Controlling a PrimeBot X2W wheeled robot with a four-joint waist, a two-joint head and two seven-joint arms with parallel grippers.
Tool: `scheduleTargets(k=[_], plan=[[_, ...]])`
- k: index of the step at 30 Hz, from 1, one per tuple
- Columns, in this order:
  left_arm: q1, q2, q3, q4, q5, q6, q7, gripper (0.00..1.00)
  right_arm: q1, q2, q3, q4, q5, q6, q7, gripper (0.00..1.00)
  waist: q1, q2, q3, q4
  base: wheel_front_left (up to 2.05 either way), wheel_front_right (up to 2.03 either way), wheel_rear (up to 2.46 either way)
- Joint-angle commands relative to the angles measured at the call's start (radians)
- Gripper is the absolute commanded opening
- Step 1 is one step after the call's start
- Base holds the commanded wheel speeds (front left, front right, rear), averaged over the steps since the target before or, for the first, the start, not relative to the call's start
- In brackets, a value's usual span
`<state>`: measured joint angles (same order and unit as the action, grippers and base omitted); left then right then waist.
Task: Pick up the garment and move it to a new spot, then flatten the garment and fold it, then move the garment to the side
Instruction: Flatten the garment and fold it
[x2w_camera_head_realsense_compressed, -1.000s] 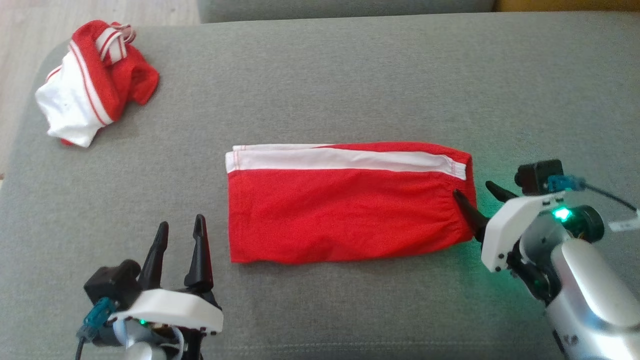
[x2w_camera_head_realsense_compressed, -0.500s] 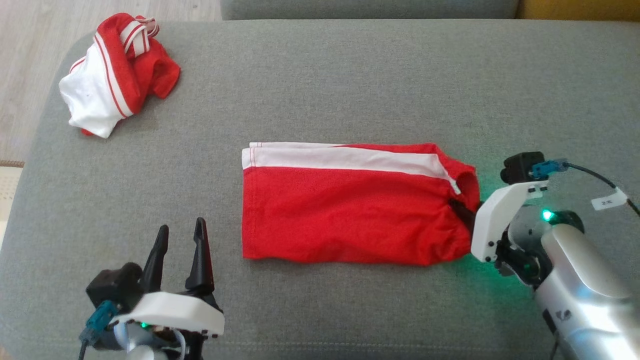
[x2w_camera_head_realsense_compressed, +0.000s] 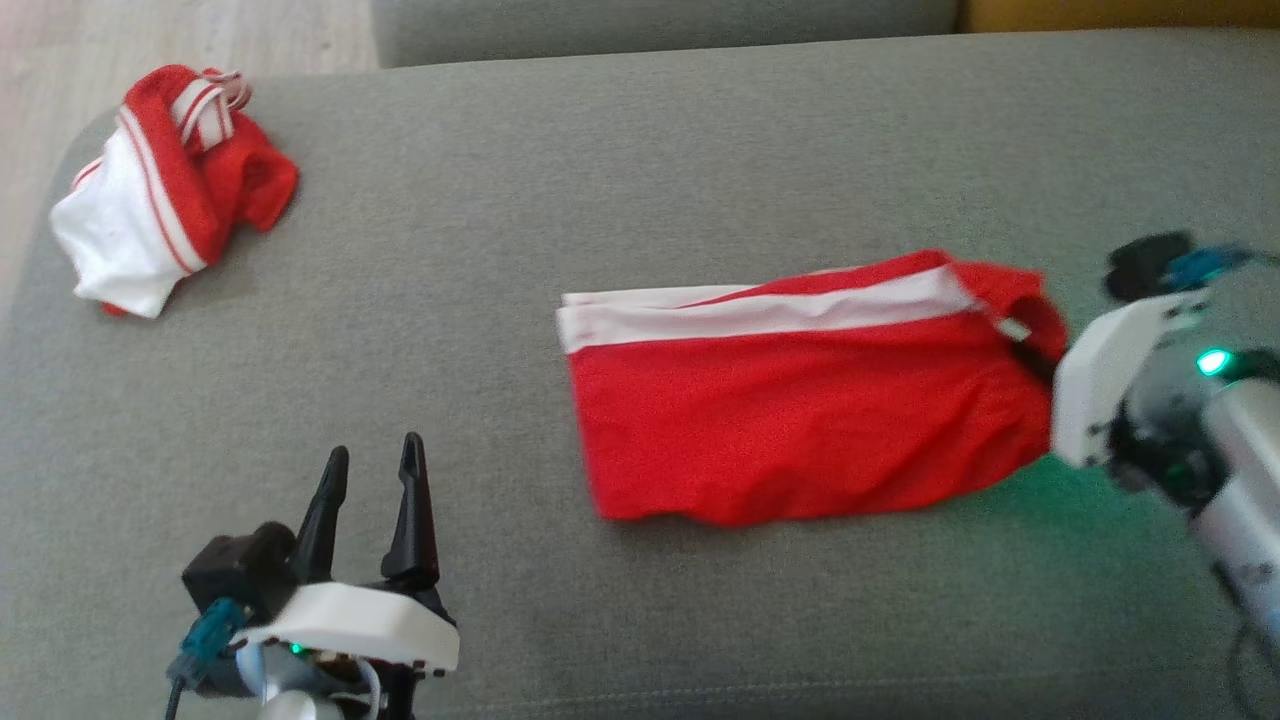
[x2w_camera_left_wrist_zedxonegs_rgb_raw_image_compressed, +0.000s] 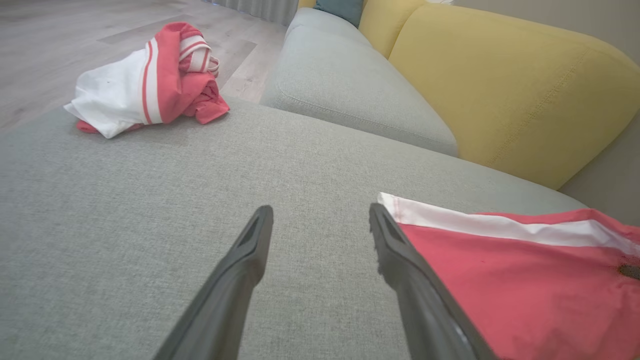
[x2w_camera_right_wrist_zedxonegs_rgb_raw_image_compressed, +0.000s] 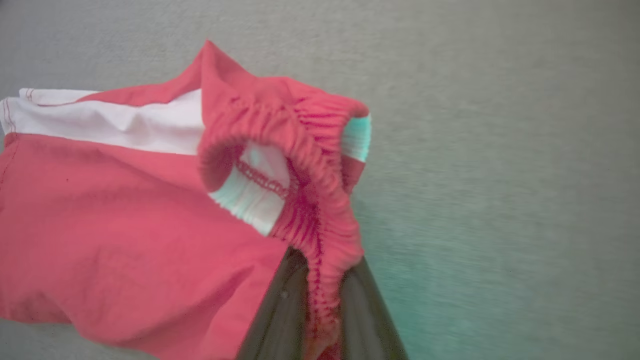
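Right claw (x2w_camera_right_wrist_zedxonegs_rgb_raw_image_compressed: 320, 295) clamps the waistband of the folded shorts (x2w_camera_head_realsense_compressed: 800, 420), apparently to drag them aside. Left claw (x2w_camera_head_realsense_compressed: 375, 450) hovers, fingers apart. The jersey (x2w_camera_head_realsense_compressed: 160, 220) (crumpled, untouched) lies at the sofa's (x2w_camera_head_realsense_compressed: 600, 150) far-left corner.

The garment (x2w_camera_head_realsense_compressed: 165, 195) is seen crumpled in a loose heap at the far left corner of the grey cushion (x2w_camera_head_realsense_compressed: 640, 180), just inside its left edge. Red fabric is bunched on the heap's right side and a white part is spread toward the left edge. Red-and-white striped trim is shown at the far end of the heap.
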<state>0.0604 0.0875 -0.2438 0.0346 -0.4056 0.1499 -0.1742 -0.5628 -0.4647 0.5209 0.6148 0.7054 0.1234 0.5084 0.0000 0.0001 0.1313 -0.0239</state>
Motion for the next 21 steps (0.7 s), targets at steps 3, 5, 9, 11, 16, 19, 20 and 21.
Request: scheduleTargets(k=[3,5,9,11,16,19,20,21], plan=[[-0.013,0.009,0.029,-0.043,0.014,0.006,0.000,1.00,-0.047,-0.078,0.000,-0.063,0.022,0.007,0.026,0.00,0.0000,-0.0001,0.002,-0.027,0.00,0.00,0.00],[-0.015,0.009,0.027,-0.045,0.013,0.007,0.000,1.00,-0.045,-0.090,0.001,-0.082,0.034,0.007,0.042,0.00,0.0000,-0.0001,0.004,-0.036,0.00,0.00,0.00],[-0.019,0.010,0.028,-0.046,0.011,0.009,0.001,1.00,-0.036,-0.072,-0.005,-0.117,0.071,0.007,0.055,0.00,0.0000,-0.0001,0.006,-0.043,0.00,0.00,0.00],[-0.024,0.015,0.032,-0.046,0.010,0.011,0.000,1.00,-0.025,-0.045,0.000,-0.149,0.099,0.007,0.066,0.00,0.0000,-0.0001,0.008,-0.045,0.00,0.00,0.00],[-0.035,0.025,0.039,-0.047,0.011,0.015,0.002,1.00,-0.002,0.033,0.028,-0.226,0.168,0.007,0.095,0.00,0.0000,-0.0001,0.010,-0.036,0.00,0.00,0.00],[-0.039,0.026,0.038,-0.046,0.009,0.016,0.003,1.00,-0.002,0.087,0.039,-0.246,0.195,0.007,0.096,0.00,0.0000,-0.0001,0.009,-0.022,0.00,0.00,0.00],[-0.040,0.026,0.037,-0.045,0.008,0.017,0.003,1.00,-0.003,0.106,0.042,-0.246,0.199,0.007,0.092,0.00,0.0000,-0.0001,0.008,-0.016,0.00,0.00,0.00],[-0.041,0.025,0.036,-0.044,0.008,0.018,0.002,1.00,-0.004,0.126,0.045,-0.244,0.204,0.007,0.086,0.00,0.0000,-0.0001,0.007,-0.010,0.00,0.00,0.00]])
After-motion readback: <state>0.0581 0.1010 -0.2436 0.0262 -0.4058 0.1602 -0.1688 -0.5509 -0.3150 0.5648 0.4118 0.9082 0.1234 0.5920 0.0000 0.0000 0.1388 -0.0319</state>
